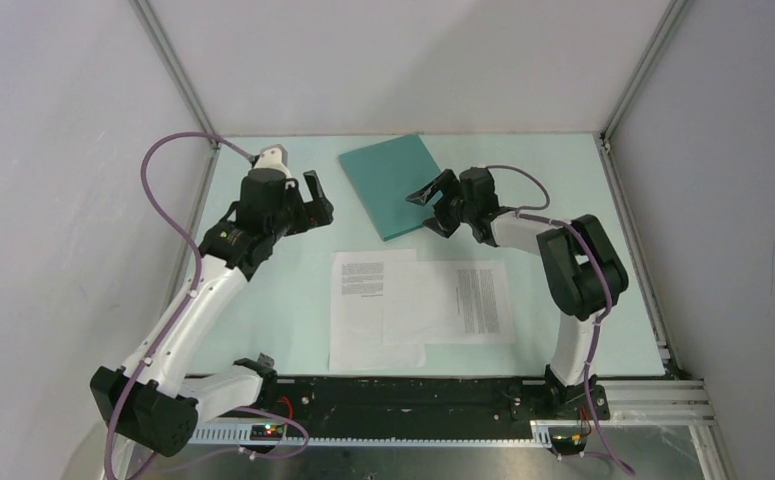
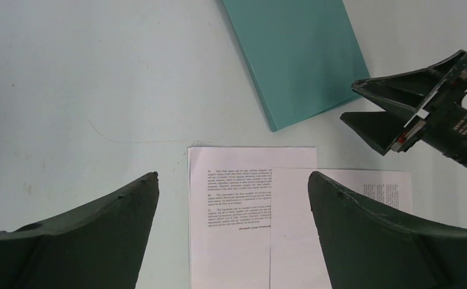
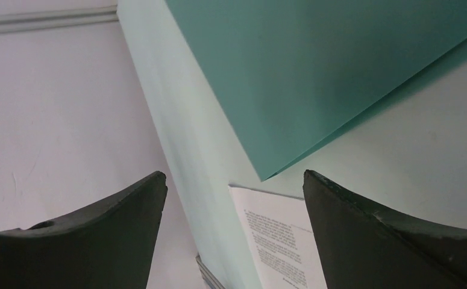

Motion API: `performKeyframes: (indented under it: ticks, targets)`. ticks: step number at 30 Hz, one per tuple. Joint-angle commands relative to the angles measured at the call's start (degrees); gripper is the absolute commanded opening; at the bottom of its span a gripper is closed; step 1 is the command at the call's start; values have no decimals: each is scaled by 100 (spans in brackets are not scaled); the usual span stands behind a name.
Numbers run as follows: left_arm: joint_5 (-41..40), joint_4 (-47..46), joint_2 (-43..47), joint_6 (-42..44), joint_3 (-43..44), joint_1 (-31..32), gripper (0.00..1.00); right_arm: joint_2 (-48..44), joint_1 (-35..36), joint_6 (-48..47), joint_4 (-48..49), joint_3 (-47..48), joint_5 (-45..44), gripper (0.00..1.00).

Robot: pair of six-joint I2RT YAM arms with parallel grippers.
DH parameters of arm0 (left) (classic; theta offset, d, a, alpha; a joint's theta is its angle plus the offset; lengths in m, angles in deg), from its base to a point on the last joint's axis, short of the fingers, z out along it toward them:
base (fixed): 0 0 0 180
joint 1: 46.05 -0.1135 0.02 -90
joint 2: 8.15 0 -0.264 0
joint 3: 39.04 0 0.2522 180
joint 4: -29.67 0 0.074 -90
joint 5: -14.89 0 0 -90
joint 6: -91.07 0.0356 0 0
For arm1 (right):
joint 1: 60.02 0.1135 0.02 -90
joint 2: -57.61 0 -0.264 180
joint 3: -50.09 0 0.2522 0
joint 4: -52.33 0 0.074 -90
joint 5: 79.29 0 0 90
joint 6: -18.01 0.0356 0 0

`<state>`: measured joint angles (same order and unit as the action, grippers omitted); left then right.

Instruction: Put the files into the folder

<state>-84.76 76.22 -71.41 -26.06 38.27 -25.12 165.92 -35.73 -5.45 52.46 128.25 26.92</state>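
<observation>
Up close on the right wrist view: dark fingers (image 3: 363,241) of right gripper (image 3: 234,180), spread wide, nothing between them. Just beyond the tips, near corner of teal folder (image 3: 315,72), flat on table (image 3: 429,150); just below that in the view, one corner of the files (image 3: 279,241). Seen whole from above only: both white sheets overlapping, nearer the bases than the folder. Left gripper (image 1: 319,200) likewise wide open, empty, left of folder.

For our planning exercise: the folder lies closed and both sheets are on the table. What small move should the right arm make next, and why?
Probably ease the right gripper onto the folder at its nearest edge and pinch the top cover to lift it: the folder is closed, the jaws stand open beside that edge, and the files lie outside.
</observation>
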Motion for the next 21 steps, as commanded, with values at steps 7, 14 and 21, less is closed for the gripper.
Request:
performKeyframes:
  ticks: [7,14,21]
  targets:
    - [322,-69,65,-159,129,-221,98,555,396,927,729,235,-231,86]
    - [379,-51,83,-157,105,-276,98,699,555,1139,706,235,-340,84]
    - [422,-33,66,-159,127,-298,98,946,662,1420,1072,231,-340,84]
